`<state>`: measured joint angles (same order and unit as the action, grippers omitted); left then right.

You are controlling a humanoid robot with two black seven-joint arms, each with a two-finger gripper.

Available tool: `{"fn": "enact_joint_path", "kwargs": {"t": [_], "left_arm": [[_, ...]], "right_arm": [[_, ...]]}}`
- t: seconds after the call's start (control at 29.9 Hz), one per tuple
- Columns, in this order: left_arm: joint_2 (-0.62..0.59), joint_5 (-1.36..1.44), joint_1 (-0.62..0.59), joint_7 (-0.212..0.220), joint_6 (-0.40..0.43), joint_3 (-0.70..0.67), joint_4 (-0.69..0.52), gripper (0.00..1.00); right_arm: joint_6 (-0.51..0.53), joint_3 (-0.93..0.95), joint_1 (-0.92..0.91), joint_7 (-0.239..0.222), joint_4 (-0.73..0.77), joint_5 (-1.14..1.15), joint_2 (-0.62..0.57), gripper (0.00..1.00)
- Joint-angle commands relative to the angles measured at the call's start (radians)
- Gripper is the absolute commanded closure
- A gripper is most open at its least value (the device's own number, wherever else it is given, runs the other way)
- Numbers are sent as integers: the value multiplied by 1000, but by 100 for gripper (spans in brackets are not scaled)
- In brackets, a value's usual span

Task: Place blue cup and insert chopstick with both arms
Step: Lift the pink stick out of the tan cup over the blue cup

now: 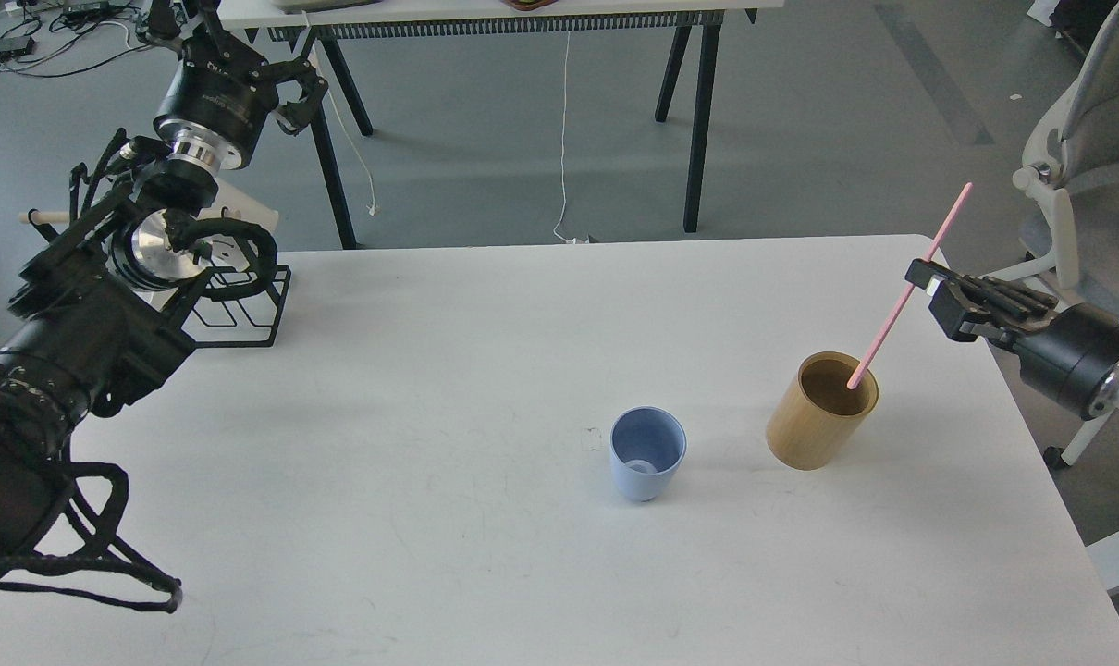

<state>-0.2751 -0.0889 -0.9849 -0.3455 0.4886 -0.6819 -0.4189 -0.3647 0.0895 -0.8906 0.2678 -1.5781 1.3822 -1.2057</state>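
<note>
A blue cup (647, 453) stands upright and empty on the white table (448, 444), right of centre. A bamboo holder (821, 410) stands to its right. My right gripper (929, 285) is shut on a pink chopstick (906, 289) and holds it slanted, with its lower tip just inside the holder's rim. My left gripper (210, 28) is raised high at the far left, off the table; its fingers are dark and I cannot tell them apart.
A black wire rack (236, 301) sits at the table's back left corner. A second table with black legs (698, 111) stands behind. A grey office chair (1091, 157) is at the right.
</note>
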Motion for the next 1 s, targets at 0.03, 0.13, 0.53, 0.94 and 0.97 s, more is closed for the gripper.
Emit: {"fn": "enact_joint_path", "kwargs": {"t": [0.03,0.13,0.53,0.94,0.97], "left_arm": [[-3,-2,-1,-1,0,-2,0,0],[-7,0,-1,0,0,-2,0,0],[-13,0,3,-3,0,1,0,0],[-15,-2,14,-7,0,-7,0,0],[-15,-2,14,-7,0,-8,0,0]], "right_arm": [[18,4,-116,-1,-13,14,17,99],[23,3,-131,1,-26,14,119,99],[50,-105,-103,-1,-17,-167,399,99],[50,-214,-82,4,177,-118,564,99],[50,-214,-80,4,191,-118,572,99]]}}
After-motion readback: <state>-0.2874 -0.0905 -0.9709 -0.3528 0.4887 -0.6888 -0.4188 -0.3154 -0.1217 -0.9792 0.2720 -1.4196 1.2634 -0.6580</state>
